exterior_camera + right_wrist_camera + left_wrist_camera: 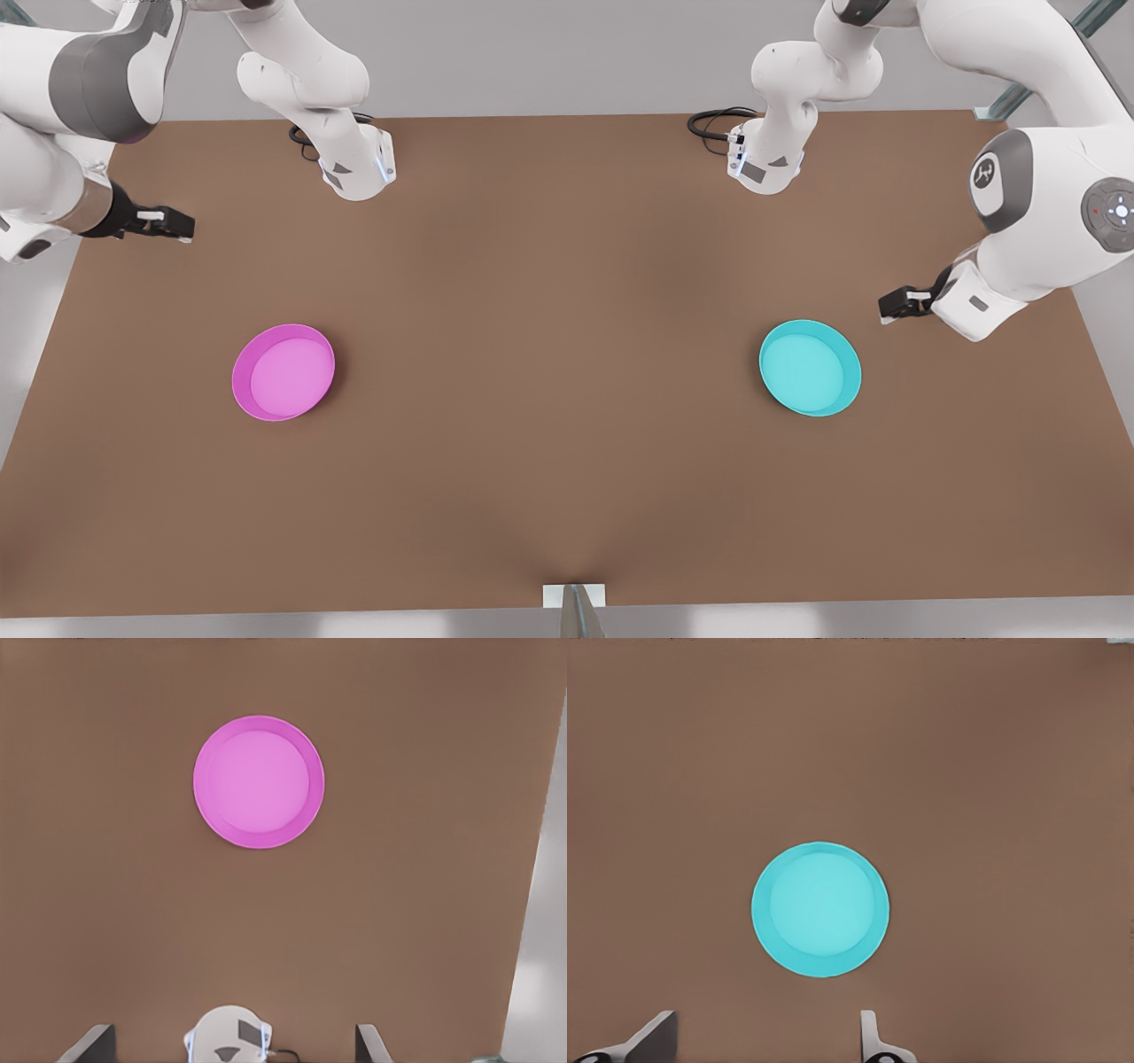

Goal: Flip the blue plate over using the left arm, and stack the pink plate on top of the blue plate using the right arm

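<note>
The blue plate (pixel 810 368) lies rim up on the brown table at the front view's right, and it sits centred in the left wrist view (pixel 820 909). My left gripper (pixel 886 306) hovers high above and to the right of it, open, with its fingers (pixel 651 1036) wide apart and holding nothing. At the front view's left the pink plate (pixel 283 372) rests rim up, also visible from the right wrist (pixel 259 781). My right gripper (pixel 182 226) hangs up and to the left of that plate, open, its fingers (pixel 93 1041) spread and empty.
The two arm bases (pixel 359 164) (pixel 766 159) stand at the table's back edge, each with a black cable loop. A small white bracket (pixel 574 598) sits at the middle of the front edge. Bare brown table (pixel 567 354) separates the plates.
</note>
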Controlling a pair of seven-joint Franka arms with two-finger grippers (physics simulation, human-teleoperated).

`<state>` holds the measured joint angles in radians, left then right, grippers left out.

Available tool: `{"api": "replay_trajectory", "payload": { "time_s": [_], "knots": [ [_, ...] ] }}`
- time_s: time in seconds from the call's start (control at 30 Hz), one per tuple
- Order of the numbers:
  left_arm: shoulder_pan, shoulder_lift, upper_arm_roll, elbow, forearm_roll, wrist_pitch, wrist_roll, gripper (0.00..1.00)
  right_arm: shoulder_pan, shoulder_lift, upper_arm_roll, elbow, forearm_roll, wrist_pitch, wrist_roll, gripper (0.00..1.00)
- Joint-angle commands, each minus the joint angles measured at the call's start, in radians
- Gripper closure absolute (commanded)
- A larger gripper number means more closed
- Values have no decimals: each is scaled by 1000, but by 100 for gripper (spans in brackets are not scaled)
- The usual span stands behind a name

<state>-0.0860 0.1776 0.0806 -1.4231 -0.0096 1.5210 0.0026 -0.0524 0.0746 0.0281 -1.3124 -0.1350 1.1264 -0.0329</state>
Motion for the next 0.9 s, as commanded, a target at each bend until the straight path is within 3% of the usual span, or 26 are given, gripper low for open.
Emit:
{"api": "replay_trajectory", "payload": {
  "time_s": [0.0, 0.1, 0.17, 0.3, 0.37, 0.83, 0.87],
  "knots": [
    [0, 0, 1, 0, -1, 24, -32, 0, 12, 27, 3, 12, -2, 47, -28, 0],
    [40, 94, -1, -37, -10, 51, -33, 0, 3, 71, 3, 64, -3, 92, -28, 0],
    [135, 253, -7, -54, -182, 197, 61, 0, -10, 99, 1, 64, -12, 113, -27, 0],
    [186, 335, -7, -260, -294, 513, 600, 0, -29, 119, 0, 65, -12, 223, -27, 0],
    [212, 367, 1, -260, -374, 524, 680, 0, -30, 126, 0, 65, -14, 257, -27, 0],
    [224, 451, 42, -310, -363, 533, 787, 1, -30, 159, 1, 65, -15, 302, -28, 0],
    [224, 461, 42, -310, -363, 538, 784, 20, -24, 159, 1, 65, -14, 296, -25, 0]
  ]
}}
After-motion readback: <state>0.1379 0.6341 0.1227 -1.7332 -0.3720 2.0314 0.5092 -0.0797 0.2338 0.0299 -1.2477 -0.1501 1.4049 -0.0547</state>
